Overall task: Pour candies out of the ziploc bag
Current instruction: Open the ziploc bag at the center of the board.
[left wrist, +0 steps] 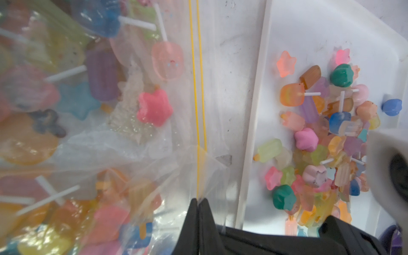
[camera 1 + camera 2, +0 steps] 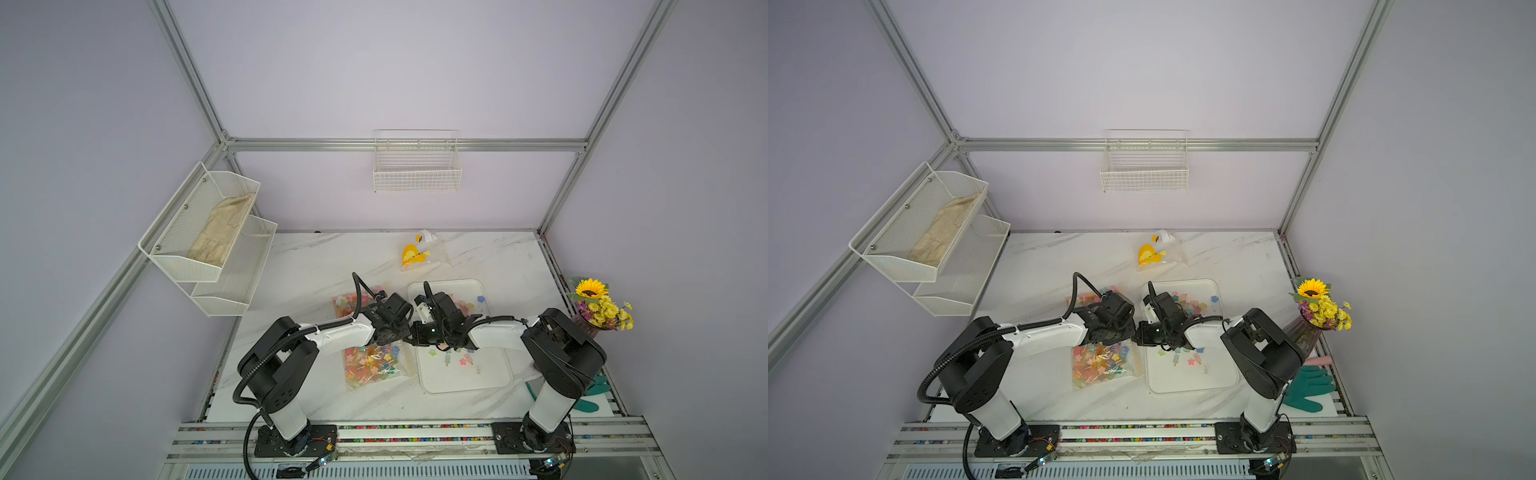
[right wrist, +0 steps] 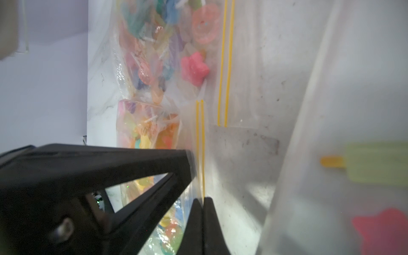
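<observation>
The left end effector [image 1: 198,203] is pinched fully together on the yellow zip strip of the ziploc bag [image 1: 136,187], and that edge of the bag is crumpled. The right end effector [image 3: 203,201] is closed just as tight on the same strip, with the left one's tip close beside it.

The candies [image 1: 320,143] lie partly heaped on the white tray [image 1: 254,110]. More of them are inside the bag, which sits on the surface [image 2: 316,270] just beside the tray. A second candy bag [image 2: 351,301] lies farther back, and a small bag with a yellow piece [image 2: 419,253] rests near the rear wall.

The surface is white and marble-patterned, and the walls are lilac. A wire basket [image 2: 417,170] hangs on the back wall. A mesh rack [image 2: 232,291] on the left holds a cloth [image 2: 222,232], and a flower bouquet [image 2: 602,305] stands at the right edge.

Both top views hide the fingertips under the wrists, and only the wrist views show them. In a top view a teal glove [image 2: 1308,388] shows beside the right arm's base.
</observation>
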Controlling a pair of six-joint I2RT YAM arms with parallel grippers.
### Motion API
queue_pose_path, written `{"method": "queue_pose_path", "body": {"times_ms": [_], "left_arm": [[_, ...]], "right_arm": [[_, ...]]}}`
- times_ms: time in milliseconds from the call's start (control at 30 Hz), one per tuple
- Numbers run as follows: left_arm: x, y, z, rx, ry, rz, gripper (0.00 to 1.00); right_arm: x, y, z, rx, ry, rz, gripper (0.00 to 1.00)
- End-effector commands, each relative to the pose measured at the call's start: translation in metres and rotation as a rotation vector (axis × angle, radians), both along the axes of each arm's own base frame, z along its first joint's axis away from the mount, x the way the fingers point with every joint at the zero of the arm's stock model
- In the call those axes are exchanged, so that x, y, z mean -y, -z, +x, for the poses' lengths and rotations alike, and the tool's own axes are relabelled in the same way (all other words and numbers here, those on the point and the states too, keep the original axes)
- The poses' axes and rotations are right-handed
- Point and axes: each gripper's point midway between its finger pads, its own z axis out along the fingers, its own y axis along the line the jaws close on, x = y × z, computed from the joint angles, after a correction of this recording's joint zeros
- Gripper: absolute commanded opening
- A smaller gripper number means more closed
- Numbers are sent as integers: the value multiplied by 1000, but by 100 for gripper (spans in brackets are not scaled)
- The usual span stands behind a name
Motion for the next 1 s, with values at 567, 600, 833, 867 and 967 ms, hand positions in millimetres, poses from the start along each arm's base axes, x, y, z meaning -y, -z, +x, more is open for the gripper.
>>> {"method": "queue_pose_path", "body": {"times_ms": [567, 600, 833, 867, 967], "left_arm": [[-37, -23, -23, 82, -45, -25, 0], [-40, -23, -24, 82, -54, -23, 0], [-53, -30, -29, 102, -94, -26, 0], [-53, -31, -29, 104, -98, -30, 0], [-48, -35, -25, 115, -88, -55, 0]], "right_arm": [[20, 30, 13, -41, 143, -157, 0], [21, 30, 14, -42, 150, -161, 0], [21, 26, 17, -35, 170, -151, 0], [19, 24, 16, -32, 161, -142, 0], [8, 15, 12, -21, 109, -74, 0]]}}
